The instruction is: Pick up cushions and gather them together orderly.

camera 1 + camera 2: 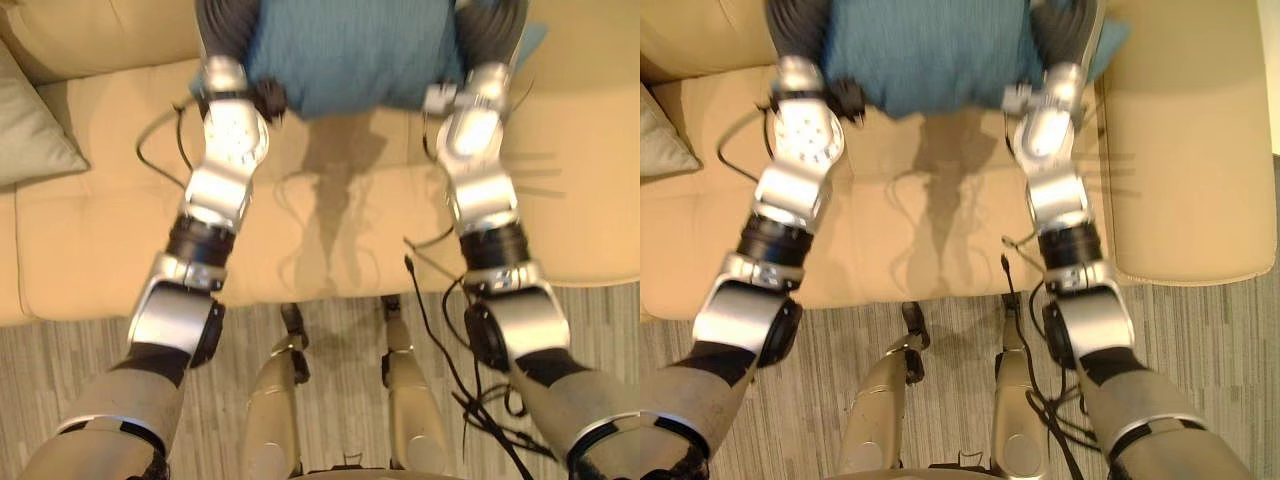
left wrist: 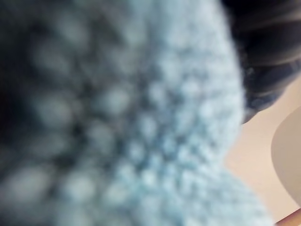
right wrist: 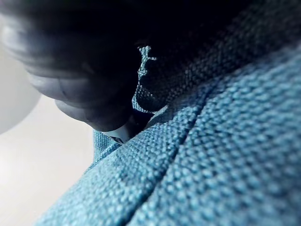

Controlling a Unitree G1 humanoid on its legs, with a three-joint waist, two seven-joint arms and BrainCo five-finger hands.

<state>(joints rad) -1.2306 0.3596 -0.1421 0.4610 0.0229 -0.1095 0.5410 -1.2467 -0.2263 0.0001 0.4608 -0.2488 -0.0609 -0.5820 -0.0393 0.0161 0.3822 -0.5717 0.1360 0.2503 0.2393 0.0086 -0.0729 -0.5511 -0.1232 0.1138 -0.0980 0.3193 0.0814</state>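
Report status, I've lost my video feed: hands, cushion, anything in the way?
Left hand and right hand flank the blue cushion. Cushion held above the sofa seat. Grey cushion at sofa's left end, apart.

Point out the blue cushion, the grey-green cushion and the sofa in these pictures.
blue cushion [image 1: 350, 50], left eye view, middle of its woven face.
grey-green cushion [image 1: 30, 135], left eye view, middle of its visible part.
sofa [image 1: 100, 240], left eye view, bare part of the seat.
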